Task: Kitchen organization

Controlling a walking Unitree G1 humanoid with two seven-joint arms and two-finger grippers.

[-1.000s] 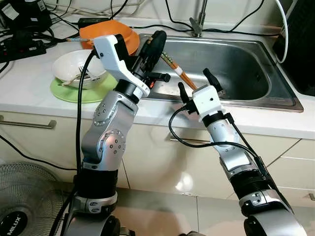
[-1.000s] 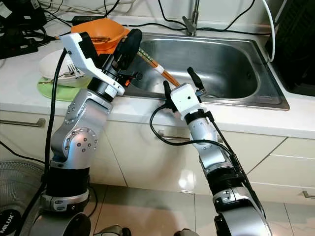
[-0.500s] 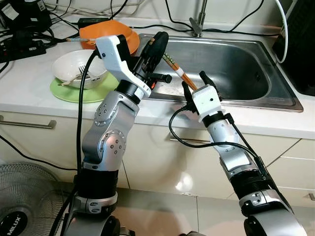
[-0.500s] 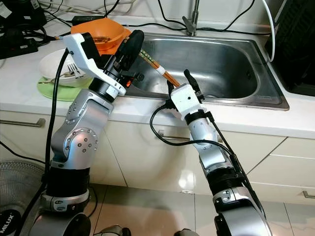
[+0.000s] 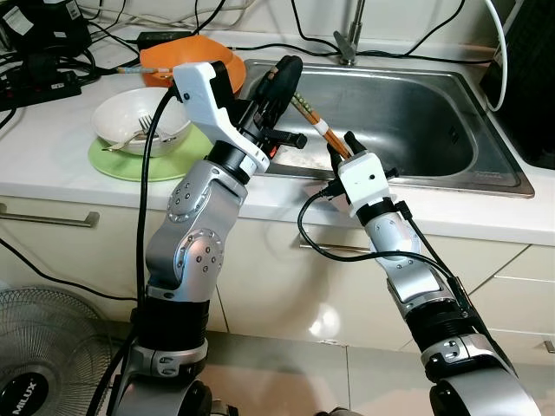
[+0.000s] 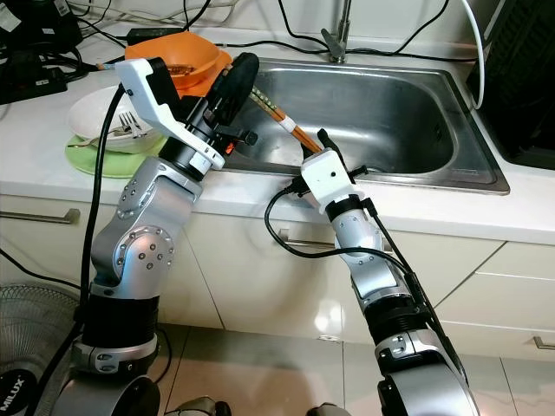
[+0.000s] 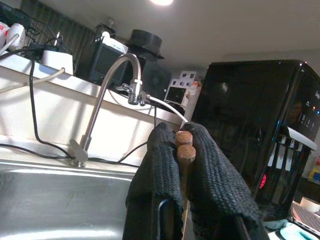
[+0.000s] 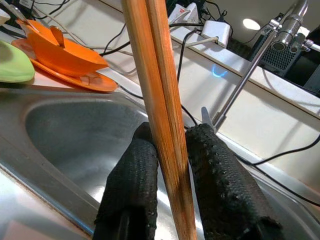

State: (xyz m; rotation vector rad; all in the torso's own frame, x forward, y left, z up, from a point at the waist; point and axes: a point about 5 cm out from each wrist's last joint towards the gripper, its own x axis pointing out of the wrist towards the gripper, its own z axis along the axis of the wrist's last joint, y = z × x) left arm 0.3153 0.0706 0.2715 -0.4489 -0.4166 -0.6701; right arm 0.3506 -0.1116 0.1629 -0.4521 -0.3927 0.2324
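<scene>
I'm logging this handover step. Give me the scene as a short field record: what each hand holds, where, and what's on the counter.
left hand: shut on the chopsticks' upper end
right hand: still closing around the chopsticks' lower part
chopsticks: a pair, slanted over the sink's front left
sink: steel, tap at the back
counter, robot's left: white bowl with fork on green plate; orange bowl behind

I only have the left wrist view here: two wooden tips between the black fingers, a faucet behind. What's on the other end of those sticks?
Observer: The right gripper has its fingers still closing around the same chopsticks, lower down.
Operator: Where is this happening?
Observer: Over the front edge of the steel sink.
Operator: Anything else on the counter?
Observer: A white bowl holding a fork sits on a green plate, left of the sink.
</scene>
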